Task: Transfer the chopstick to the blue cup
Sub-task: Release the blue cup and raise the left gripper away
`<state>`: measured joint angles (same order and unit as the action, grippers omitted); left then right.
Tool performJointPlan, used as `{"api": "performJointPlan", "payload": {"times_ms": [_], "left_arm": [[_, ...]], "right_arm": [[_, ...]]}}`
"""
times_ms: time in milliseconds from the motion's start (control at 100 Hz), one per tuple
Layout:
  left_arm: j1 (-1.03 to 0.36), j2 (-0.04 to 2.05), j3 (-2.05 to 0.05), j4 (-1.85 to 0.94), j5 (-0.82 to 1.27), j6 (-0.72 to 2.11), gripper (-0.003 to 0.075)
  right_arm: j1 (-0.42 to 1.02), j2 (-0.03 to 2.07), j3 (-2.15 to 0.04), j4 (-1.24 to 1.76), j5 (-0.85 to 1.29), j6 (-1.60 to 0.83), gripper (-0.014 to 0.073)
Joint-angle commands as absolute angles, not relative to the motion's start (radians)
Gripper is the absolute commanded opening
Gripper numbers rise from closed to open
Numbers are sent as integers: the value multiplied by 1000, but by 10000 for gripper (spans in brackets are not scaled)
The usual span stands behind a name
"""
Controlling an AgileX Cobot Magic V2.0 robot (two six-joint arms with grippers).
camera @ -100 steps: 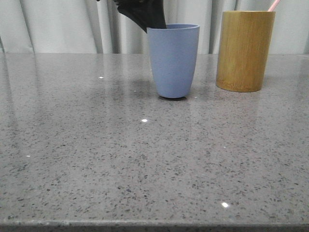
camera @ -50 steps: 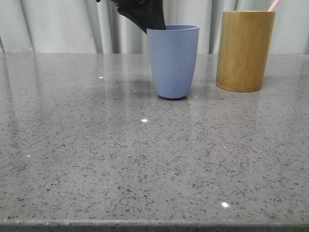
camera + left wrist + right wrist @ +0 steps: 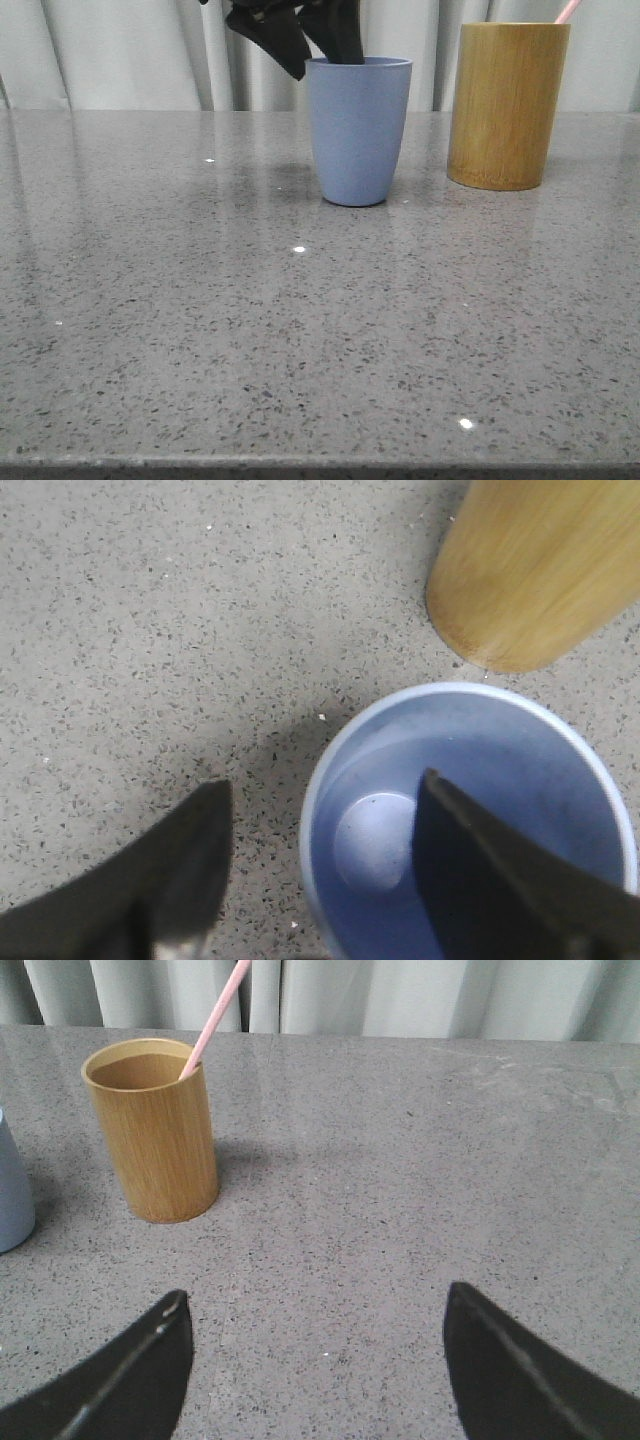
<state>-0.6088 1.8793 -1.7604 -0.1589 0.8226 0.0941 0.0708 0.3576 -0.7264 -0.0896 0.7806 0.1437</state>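
Thin pale pink chopstick [image 3: 215, 1015] leaning in tan holder [image 3: 155, 1130] near bench's far edge; blue cup [image 3: 470, 820] empty, straddled by open left gripper [image 3: 320, 865]; right gripper [image 3: 315, 1360] open, holding nothing.

A matte, smooth periwinkle-blue plastic-looking tumbler [image 3: 358, 130] and a satin, grained tan bamboo cylinder [image 3: 507, 105] stand on a glossy, speckled grey stone tabletop [image 3: 300, 330].
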Motion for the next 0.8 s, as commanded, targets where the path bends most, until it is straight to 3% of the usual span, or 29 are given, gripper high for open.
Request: {"api": "performJointPlan", "payload": {"times_ms": [0,510,790], "left_arm": [[-618,1832,-1794,-174,769,92,500],[-595,1701,-1782,-165,824,60,518],[-504,1546,-1632,-100,808,58,516]], "right_arm": [[69,376,-759,-105,704,137,530],[69,376,-759,-105,704,137,530],[69,376,-759,-105,704,137,530]]}}
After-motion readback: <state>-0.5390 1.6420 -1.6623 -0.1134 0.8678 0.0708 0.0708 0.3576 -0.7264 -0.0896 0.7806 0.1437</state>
